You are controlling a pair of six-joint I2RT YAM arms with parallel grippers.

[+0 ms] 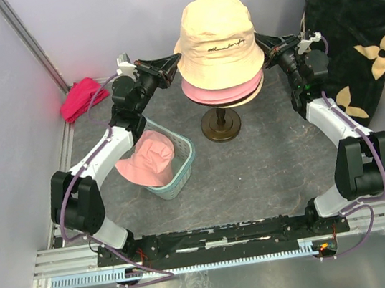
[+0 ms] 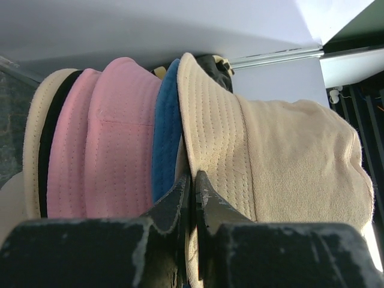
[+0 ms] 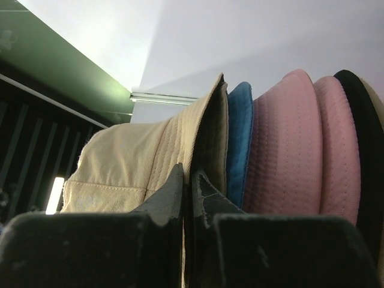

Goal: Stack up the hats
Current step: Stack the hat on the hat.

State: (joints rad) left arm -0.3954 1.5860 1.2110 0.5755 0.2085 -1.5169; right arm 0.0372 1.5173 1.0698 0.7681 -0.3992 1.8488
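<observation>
Beige hat [image 1: 218,31] sits topmost on the stack, over the stand [image 1: 221,126] at mid-desk. Below it in the left wrist view: blue hat [image 2: 167,132], then pink hats [image 2: 99,138], then a black one [image 2: 53,129]. Left hand [image 1: 176,59] closed, pinching the beige brim on its left side. Right hand [image 1: 261,42] closed on the same brim, opposite side. Spare pink hat [image 1: 148,159] lies in the basket [image 1: 185,164], front left of the stand.
</observation>
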